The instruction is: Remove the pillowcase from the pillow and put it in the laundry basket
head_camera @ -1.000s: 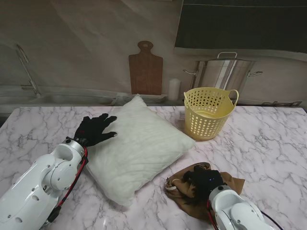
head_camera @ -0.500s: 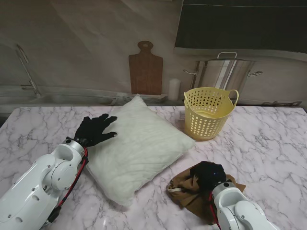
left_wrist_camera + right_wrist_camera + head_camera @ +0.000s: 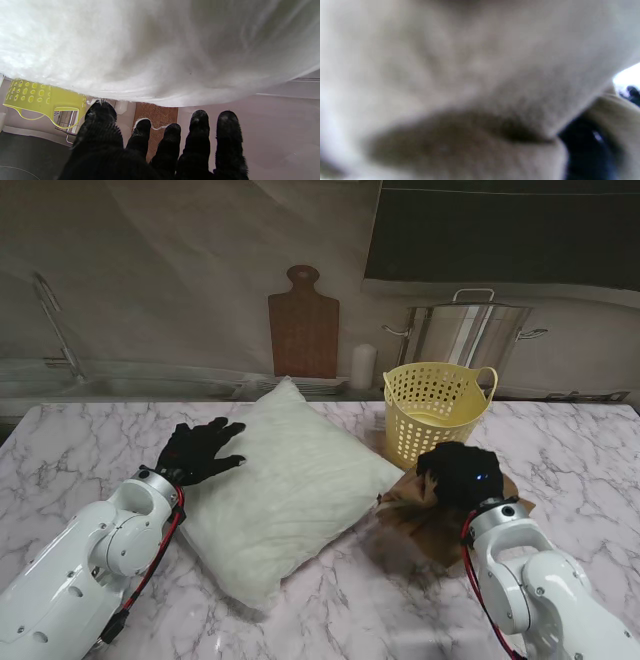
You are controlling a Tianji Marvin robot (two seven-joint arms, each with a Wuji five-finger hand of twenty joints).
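Brown pillowcase [image 3: 420,515] bunched in right robot hand [image 3: 458,472] beside basket [image 3: 436,414].

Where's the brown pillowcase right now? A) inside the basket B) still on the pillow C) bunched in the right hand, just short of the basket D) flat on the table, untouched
C: the right hand is closed on the bunched pillowcase, on the near side of the basket; the pillow lies bare.

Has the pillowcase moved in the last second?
Yes. The right hand carried the brown pillowcase away from me, up to the yellow laundry basket.
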